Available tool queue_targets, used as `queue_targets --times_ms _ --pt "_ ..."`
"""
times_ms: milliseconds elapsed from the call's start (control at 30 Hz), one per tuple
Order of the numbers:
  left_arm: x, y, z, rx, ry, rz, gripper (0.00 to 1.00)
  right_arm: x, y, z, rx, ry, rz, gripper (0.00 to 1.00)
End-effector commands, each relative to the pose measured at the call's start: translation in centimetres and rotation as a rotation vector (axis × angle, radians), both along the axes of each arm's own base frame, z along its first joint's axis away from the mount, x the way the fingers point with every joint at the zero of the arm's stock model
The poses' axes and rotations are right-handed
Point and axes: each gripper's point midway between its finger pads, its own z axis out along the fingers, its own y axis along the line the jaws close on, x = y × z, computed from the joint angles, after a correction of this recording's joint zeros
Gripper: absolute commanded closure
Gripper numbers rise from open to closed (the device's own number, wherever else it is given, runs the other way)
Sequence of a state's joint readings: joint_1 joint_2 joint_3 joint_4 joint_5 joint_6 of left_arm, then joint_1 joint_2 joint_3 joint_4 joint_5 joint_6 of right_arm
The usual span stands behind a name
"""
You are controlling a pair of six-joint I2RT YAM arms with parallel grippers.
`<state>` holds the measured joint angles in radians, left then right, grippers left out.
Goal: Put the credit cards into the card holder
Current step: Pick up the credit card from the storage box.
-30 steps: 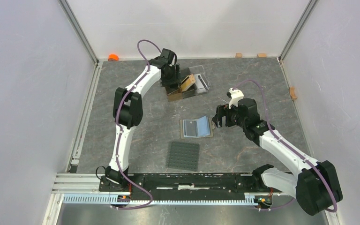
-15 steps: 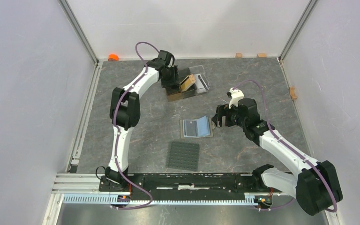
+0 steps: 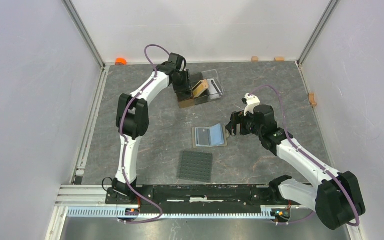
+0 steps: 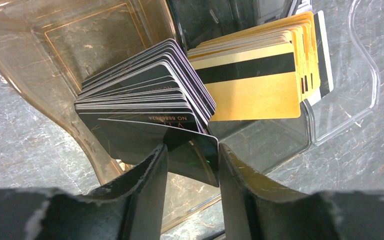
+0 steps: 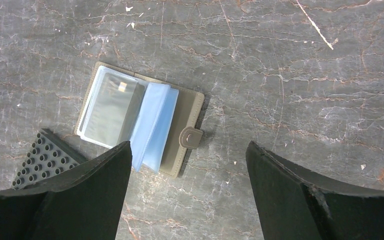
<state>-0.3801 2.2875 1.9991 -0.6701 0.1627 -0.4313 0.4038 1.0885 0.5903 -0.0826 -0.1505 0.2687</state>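
Left fingers [image 4: 140, 195] sit narrow either side of the front black card's [image 4: 145, 137] lower corner in the clear stand [image 4: 345, 100], far centre. Gripped or not, I can't tell. It looks thin, stiff, slick and light, so pinch the flat faces near an edge. Right fingers [image 5: 80, 195] gape wide over the open card holder [image 5: 192, 107], mid-desk [image 5: 305, 75].
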Motion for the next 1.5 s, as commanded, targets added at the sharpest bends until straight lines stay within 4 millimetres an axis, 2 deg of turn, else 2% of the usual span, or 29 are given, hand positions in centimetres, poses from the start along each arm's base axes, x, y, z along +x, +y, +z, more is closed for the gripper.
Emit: queue_targets --times_ms 0,100,367,567,733,900,1067,1233,1467 --pt "0.0 -1.3 3.6 -0.040 -0.094 -0.056 0.56 0.5 0.2 1.0 0.028 -0.038 -0.006 0.12" --pt "-0.3 -0.7 3.8 -0.015 -0.093 -0.044 0.60 0.5 0.2 1.0 0.028 -0.038 -0.007 0.12" --pt "-1.7 1.6 4.8 0.073 -0.090 -0.003 0.61 0.4 0.2 1.0 0.029 -0.036 -0.008 0.12" --pt "-2.9 2.7 4.5 0.100 -0.069 -0.004 0.65 0.4 0.3 1.0 0.036 -0.038 -0.006 0.12" --pt "-3.1 3.5 4.5 0.130 -0.077 0.010 0.67 0.3 0.2 1.0 0.038 -0.038 -0.010 0.12" --pt "-2.8 0.8 5.3 0.016 -0.099 -0.068 0.55 0.3 0.3 0.8 0.044 -0.034 -0.008 0.12" --pt "-1.8 -0.3 4.8 -0.007 -0.085 -0.053 0.42 0.4 0.3 0.8 0.043 -0.036 -0.005 0.12" --pt "-0.6 -0.1 3.5 0.046 -0.073 -0.014 0.33 0.3 0.3 0.7 0.036 -0.037 0.000 0.12" --pt "0.0 0.0 1.2 0.104 -0.024 0.015 0.29 0.4 0.4 0.7 0.037 -0.036 0.006 0.11"
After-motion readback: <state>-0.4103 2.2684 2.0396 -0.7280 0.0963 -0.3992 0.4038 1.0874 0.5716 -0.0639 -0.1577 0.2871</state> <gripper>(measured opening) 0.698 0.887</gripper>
